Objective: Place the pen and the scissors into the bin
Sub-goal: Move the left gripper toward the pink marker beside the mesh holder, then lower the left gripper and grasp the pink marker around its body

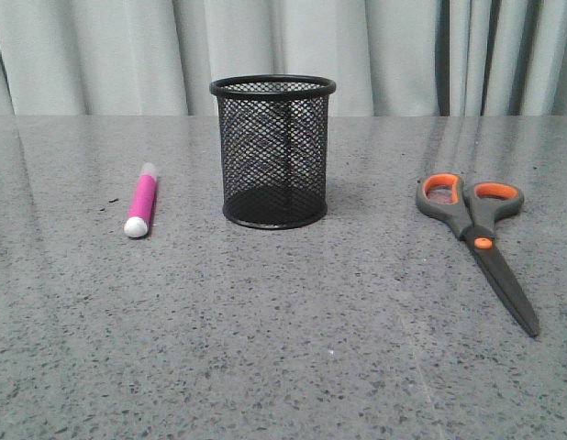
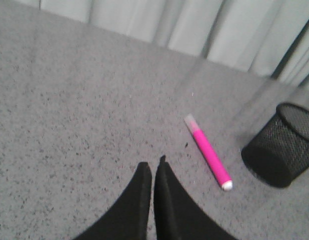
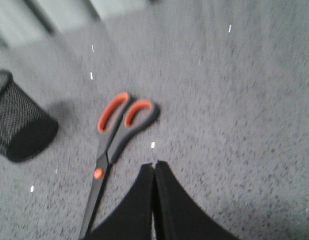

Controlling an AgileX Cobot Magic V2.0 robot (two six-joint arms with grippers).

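Note:
The black mesh bin (image 1: 273, 151) stands upright at the table's middle. The magenta pen (image 1: 142, 201) lies flat to its left, white end toward me. The grey scissors (image 1: 479, 240) with orange-lined loops lie flat to its right, blades toward me. Neither gripper shows in the front view. In the left wrist view my left gripper (image 2: 152, 167) is shut and empty above the table, apart from the pen (image 2: 209, 153) and bin (image 2: 279, 145). In the right wrist view my right gripper (image 3: 154, 165) is shut and empty, beside the scissors (image 3: 110, 145); the bin (image 3: 17, 122) is farther off.
The grey speckled table (image 1: 283, 348) runs to pale curtains (image 1: 100, 55) at the back.

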